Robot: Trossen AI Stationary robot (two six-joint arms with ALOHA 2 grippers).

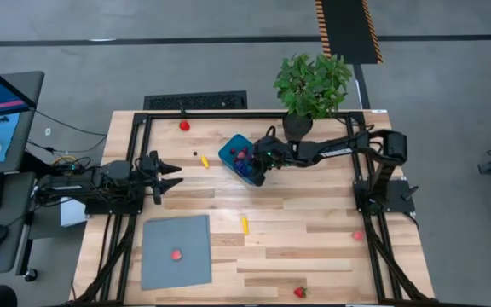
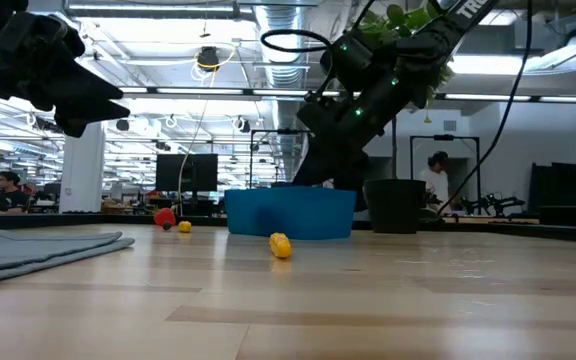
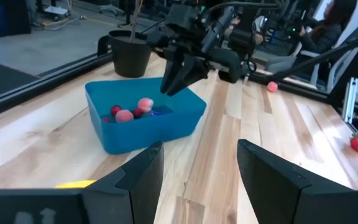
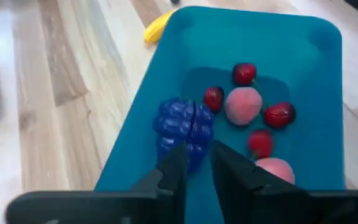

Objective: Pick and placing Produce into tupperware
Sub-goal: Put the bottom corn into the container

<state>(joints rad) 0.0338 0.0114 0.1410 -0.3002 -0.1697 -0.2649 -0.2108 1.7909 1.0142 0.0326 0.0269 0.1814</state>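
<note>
The teal tupperware (image 1: 231,151) stands on the table's far middle. It holds a blue grape bunch (image 4: 182,127), red cherries (image 4: 244,73) and pink peaches (image 4: 243,106). My right gripper (image 4: 197,168) reaches slanting down into it, open by a narrow gap, its tips at the grape bunch's edge. My left gripper (image 1: 170,175) waits open at the table's left, pointing at the tupperware (image 3: 142,124). Loose produce lies on the table: a yellow piece (image 1: 205,162), another yellow piece (image 1: 245,225), a red one (image 1: 184,125), a pink one (image 1: 357,235) and a strawberry (image 1: 299,292). My right gripper has its fingertips (image 4: 174,163) at the near edge of the blue grape bunch, which lies on the tupperware's floor. I cannot tell whether they touch it.
A flat grey sheet (image 1: 164,264) lies at the near left with a red piece (image 1: 176,253) on it. A potted plant (image 1: 312,85) stands at the far edge, right behind the right arm. A black frame (image 1: 135,136) runs along the table's sides.
</note>
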